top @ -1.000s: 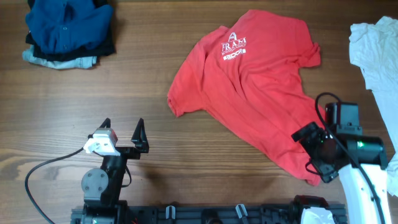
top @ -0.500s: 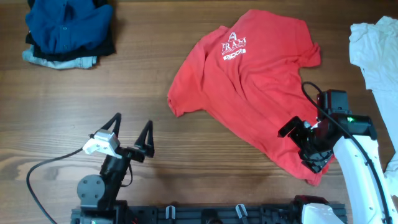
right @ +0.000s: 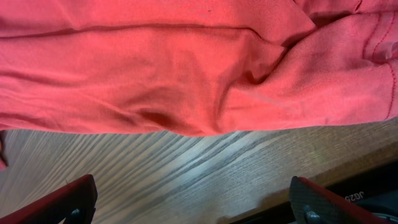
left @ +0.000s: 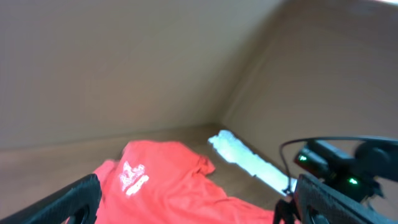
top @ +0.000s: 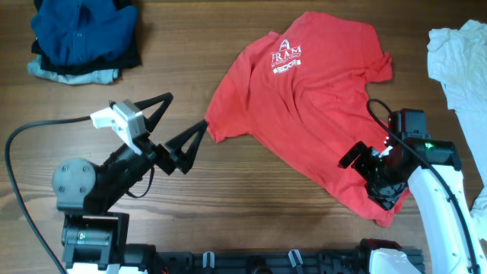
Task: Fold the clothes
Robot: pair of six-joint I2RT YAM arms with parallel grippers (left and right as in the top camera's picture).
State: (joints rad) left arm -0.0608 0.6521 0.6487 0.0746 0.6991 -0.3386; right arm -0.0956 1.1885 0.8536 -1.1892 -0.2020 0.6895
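Note:
The red T-shirt (top: 304, 99) lies spread and rumpled on the wooden table, its white lettering (top: 286, 59) near the far edge. It also shows in the left wrist view (left: 168, 180) and fills the top of the right wrist view (right: 186, 68). My left gripper (top: 179, 125) is open and empty, raised, its fingers pointing toward the shirt's left edge. My right gripper (top: 369, 175) is open and empty, hovering over the shirt's near right hem, with bare wood between its fingers (right: 193, 199).
A pile of blue and dark clothes (top: 84, 38) sits at the far left corner. A white garment (top: 460, 65) lies at the right edge, also in the left wrist view (left: 245, 155). The table's front edge (right: 348, 180) runs near the bottom of the overhead view.
My left arm has risen and swung forward and right, toward the shirt's left edge, its fingers staying open. My right gripper shifted left onto the shirt's near hem, then held still.

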